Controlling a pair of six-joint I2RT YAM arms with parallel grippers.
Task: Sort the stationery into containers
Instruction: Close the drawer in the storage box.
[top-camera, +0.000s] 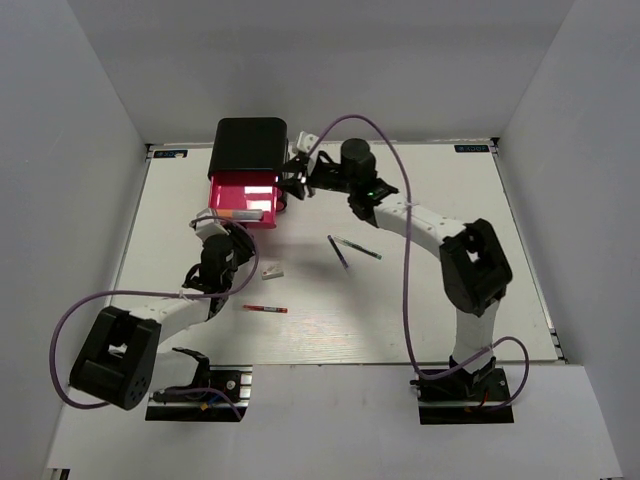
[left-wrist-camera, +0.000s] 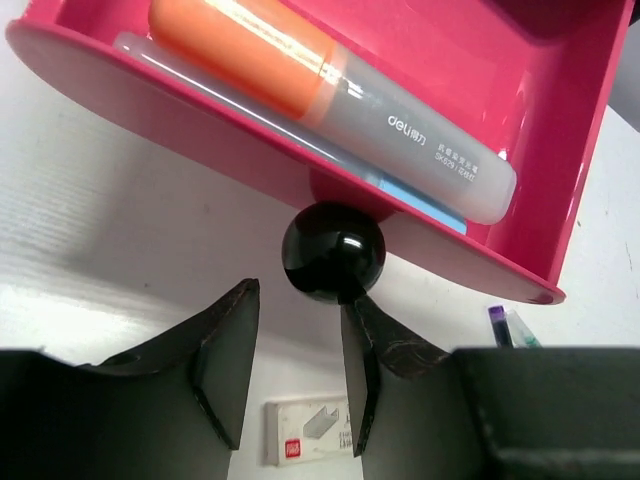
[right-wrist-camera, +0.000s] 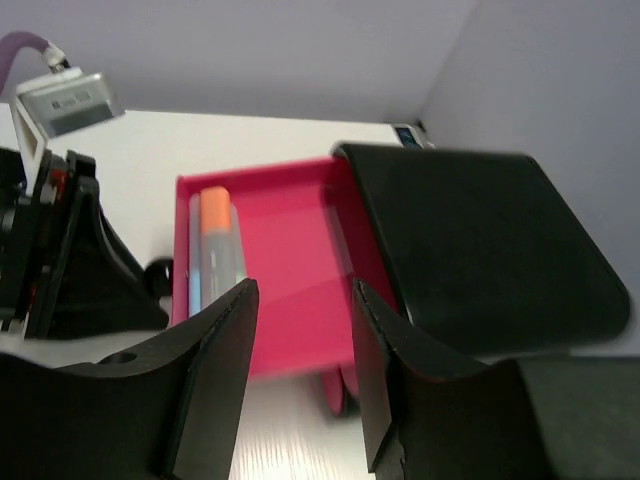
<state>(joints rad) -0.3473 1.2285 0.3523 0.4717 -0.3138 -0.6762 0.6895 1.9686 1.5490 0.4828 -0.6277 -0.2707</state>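
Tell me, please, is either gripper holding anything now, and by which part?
Nothing is held. The left gripper is open, the black knob just beyond its tips; the right gripper is open and empty.

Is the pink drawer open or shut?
Open. The bright pink drawer sticks out from the black rounded chest, an orange-capped marker lying inside.

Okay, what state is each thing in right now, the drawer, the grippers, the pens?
Pink drawer: pulled open.
Orange-capped marker: lying in the drawer.
Left gripper: open, at the knob.
Right gripper: open, beside the drawer.
Red pen: loose on the table.
Staple box: loose on the table.
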